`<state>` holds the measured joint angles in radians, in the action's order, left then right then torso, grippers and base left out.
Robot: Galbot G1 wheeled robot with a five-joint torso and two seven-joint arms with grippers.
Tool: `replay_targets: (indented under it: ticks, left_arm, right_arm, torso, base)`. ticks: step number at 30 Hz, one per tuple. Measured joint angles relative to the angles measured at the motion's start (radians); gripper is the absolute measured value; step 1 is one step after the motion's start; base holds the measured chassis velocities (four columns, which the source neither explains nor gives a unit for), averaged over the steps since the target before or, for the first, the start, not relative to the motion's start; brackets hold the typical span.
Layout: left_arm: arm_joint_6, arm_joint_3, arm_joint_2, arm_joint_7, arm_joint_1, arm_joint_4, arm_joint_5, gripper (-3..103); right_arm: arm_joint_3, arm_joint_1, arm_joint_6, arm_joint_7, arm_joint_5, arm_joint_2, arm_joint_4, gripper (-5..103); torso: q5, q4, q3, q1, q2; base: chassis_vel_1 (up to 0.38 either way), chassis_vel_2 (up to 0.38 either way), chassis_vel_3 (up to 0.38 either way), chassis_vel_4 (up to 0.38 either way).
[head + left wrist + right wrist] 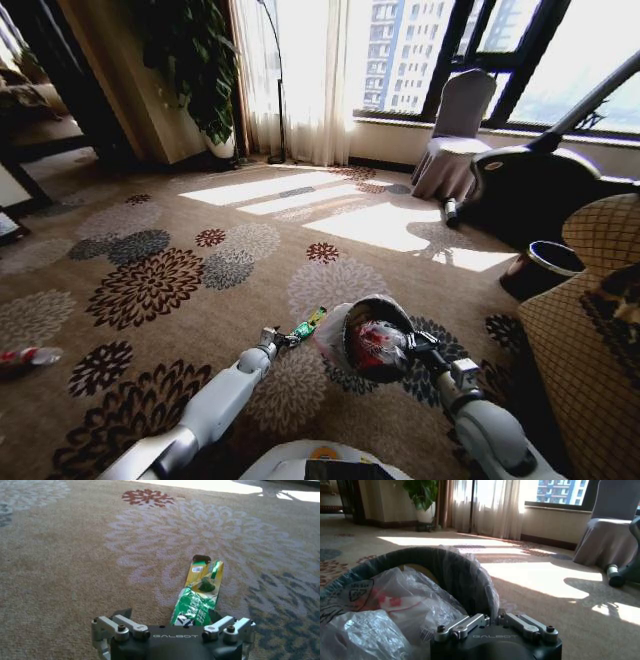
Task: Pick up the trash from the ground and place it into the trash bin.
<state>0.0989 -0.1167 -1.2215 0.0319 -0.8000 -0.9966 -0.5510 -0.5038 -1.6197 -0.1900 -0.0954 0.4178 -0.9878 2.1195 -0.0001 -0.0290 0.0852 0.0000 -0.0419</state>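
A green wrapper [198, 599] lies flat on the carpet, its near end between the spread fingers of my left gripper [170, 618], which is open. In the head view that gripper [283, 337] sits low over the floor with the wrapper [307, 326] at its tip. Just to its right, my right gripper [415, 345] is shut on the rim of the trash bin [352, 322], a black bucket with a pale liner, held tilted. The bin [427, 557] holds crumpled clear plastic and a red-white packet [390, 600]. A clear bottle [24, 356] lies on the carpet far left.
A dark-brown cylindrical bin [545, 264] stands at the right beside a patterned sofa arm [585, 340]. Behind are an exercise machine [530, 185], a covered chair [455, 135] and a potted plant [195, 60] by the window. Flowered carpet stretches ahead.
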Motion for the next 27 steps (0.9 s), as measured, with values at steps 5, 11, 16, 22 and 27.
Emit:
replay_targets:
  ticks: [5,11,16,22,27]
  left_arm:
    - [-0.001,-0.005,-0.038,0.017,0.018,0.04,-0.006,96]
    - [-0.012,-0.008,-0.067,0.019,0.027,0.098,-0.009,80]
    - [-0.016,-0.007,-0.074,0.031,0.037,0.126,-0.009,63]
    - [-0.018,-0.005,-0.078,0.036,0.037,0.129,-0.007,42]
    - [-0.012,-0.003,-0.078,0.049,0.033,0.119,-0.001,20]
  right_arm:
    - [0.0,0.004,0.003,0.0,0.002,0.002,-0.009,2]
    - [-0.003,0.012,0.003,0.0,0.016,0.016,-0.012,2]
    - [-0.005,0.014,0.003,-0.001,0.019,0.021,-0.015,2]
    - [-0.002,0.02,0.006,-0.001,0.021,0.024,-0.022,2]
    - [-0.001,0.024,0.008,-0.001,0.021,0.023,-0.025,2]
  torso:
    - [0.0002,0.0,0.0,0.0,0.0]
    - [0.0001,-0.0002,0.0,0.0,0.0]
    - [0.0001,-0.0001,0.0,0.0,0.0]
    - [0.0001,-0.0001,0.0,0.0,0.0]
    - [0.0001,0.0,0.0,0.0,0.0]
  base:
    - [0.0,0.0,0.0,0.0]
    - [0.0,0.0,0.0,0.0]
    - [0.0,0.0,0.0,0.0]
    - [0.0,0.0,0.0,0.0]
    - [0.0,0.0,0.0,0.0]
